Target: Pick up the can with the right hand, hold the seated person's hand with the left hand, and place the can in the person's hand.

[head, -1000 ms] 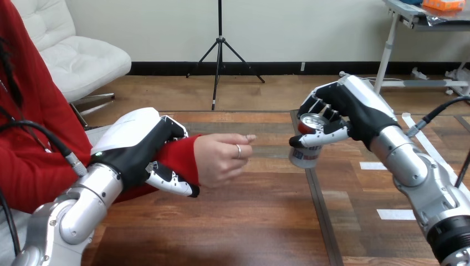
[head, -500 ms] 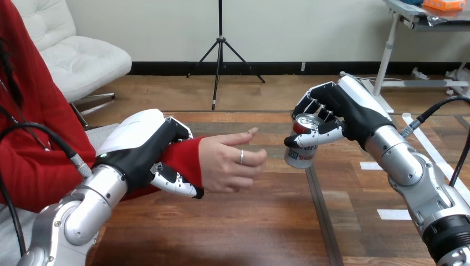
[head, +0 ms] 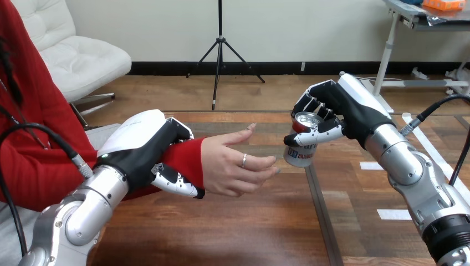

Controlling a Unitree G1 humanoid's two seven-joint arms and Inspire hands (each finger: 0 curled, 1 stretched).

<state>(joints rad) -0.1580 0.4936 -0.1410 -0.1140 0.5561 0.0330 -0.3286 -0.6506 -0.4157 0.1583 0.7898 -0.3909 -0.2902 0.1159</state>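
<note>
A small can with a silver top and red, white and blue print hangs above the table, tilted slightly, with my right hand shut on it from the right. The person's hand reaches in from the left at mid-view, thumb up and fingers spread toward the can, its fingertips just short of the can's base. My left hand is curled round the person's wrist over the red sleeve, thumb underneath.
The wooden table has a dark seam running front to back under the can. White tape marks lie on the table at the right, under my right forearm.
The person's hand has opened from a loose fist, thumb up and fingers extended. My right hand has held the can almost still, and those fingers are now closer to it. My left hand keeps its hold.
</note>
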